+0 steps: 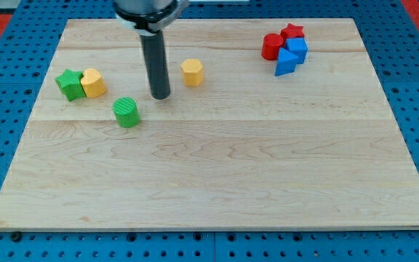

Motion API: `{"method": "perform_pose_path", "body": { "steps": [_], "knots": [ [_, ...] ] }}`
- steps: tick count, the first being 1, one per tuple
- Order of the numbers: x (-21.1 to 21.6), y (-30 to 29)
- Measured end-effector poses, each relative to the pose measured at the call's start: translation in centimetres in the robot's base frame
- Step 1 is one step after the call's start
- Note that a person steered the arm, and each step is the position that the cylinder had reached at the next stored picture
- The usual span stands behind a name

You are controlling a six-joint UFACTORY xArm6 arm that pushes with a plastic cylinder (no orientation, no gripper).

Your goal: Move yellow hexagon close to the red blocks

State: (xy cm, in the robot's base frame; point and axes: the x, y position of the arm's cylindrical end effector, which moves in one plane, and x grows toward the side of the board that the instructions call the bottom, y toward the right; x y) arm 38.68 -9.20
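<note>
While my tip [160, 95] rests on the tabletop [217, 167] just to the view's left of the yellow hexagon [192, 73], a little below its level and apart from it, the step in hand looks like the approach before the push; no contact with the block shows yet. There are no jaws on this arm, only the rod, so nothing is open, closed or gripping. The yellow hexagon sits in the upper middle of the board, well apart from its goal; the red cylinder [271, 46] and the red star [292, 31] stand near the view's top right, touching a blue cube [297, 49] and a blue wedge-like block [285, 64] just below them. Elsewhere, a green star [70, 84] and a second yellow block [93, 83] touch each other at the view's left, and a green cylinder [126, 112] stands near my tip, lower left of it. The next move, as I judge it, calls for setting the tip squarely behind the hexagon's left face, then pushing rightward and slightly upward; an off-centre push could let the block slip aside, and stopping short avoids scattering the red and blue cluster.
</note>
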Motion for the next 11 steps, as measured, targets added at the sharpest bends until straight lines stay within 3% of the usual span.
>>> {"method": "perform_pose_path", "body": {
  "steps": [2,4,7,8,10,11],
  "knots": [
    [-7.1,6.8],
    [-4.8,5.0],
    [-4.1,11.1],
    [-4.3,13.0],
    [-8.7,14.0],
    [-7.4,14.0]
  ]
}}
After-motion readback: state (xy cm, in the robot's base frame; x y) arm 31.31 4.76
